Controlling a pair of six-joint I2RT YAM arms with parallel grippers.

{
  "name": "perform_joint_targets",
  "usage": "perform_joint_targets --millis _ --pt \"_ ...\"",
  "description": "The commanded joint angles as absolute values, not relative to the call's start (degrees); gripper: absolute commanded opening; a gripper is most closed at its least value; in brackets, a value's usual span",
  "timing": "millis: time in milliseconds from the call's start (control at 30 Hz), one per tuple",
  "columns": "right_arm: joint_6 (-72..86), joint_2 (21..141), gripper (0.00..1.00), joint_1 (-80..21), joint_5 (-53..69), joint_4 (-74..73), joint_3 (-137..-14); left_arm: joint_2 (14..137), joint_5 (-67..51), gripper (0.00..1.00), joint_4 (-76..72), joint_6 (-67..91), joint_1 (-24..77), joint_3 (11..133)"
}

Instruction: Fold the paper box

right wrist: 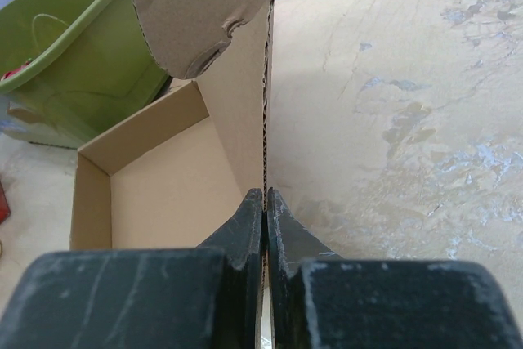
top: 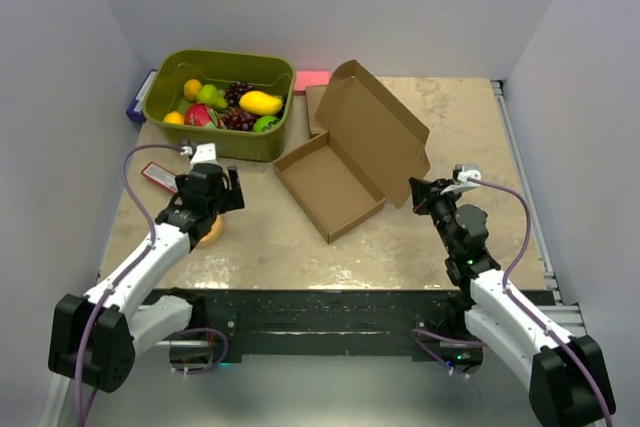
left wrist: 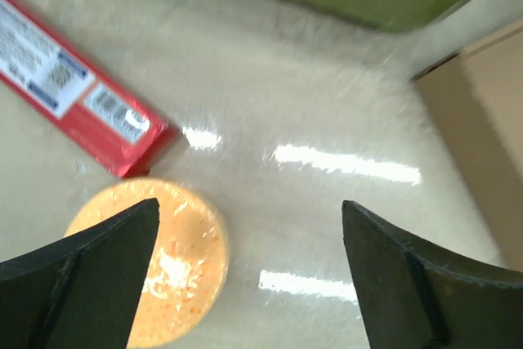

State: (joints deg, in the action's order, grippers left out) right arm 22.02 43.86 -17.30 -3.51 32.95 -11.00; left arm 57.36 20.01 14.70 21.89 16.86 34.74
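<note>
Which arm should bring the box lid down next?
Right, probably. The right gripper is shut on the edge of the upright lid of the paper box. The left gripper hangs open by an orange disc, apart from the box.

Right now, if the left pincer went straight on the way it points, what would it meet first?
Probably bare table top, between the orange round thing and the paper box; depth is hard to judge.
</note>
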Motion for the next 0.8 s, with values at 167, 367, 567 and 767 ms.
perform_joint_targets --millis 167,367,567,767 --pt "21.44 43.86 0.00 -17.31 -3.95 33.58 -12.22 66.16 26.82 0.88 19.25 25.66 16.52 36.04" --pt "21.53 44.03 0.00 -17.23 -4.22 33.31 -12.39 70.67 25.93 0.84 22.23 28.38 16.52 37.00" --pt "21.71 43.42 0.00 -17.23 -4.83 32.78 -12.31 73.46 24.00 0.68 21.80 28.74 16.52 36.03" --pt "21.71 43.16 0.00 -17.31 -5.10 31.91 -12.48 76.11 21.45 0.39 22.15 28.83 16.61 36.04"
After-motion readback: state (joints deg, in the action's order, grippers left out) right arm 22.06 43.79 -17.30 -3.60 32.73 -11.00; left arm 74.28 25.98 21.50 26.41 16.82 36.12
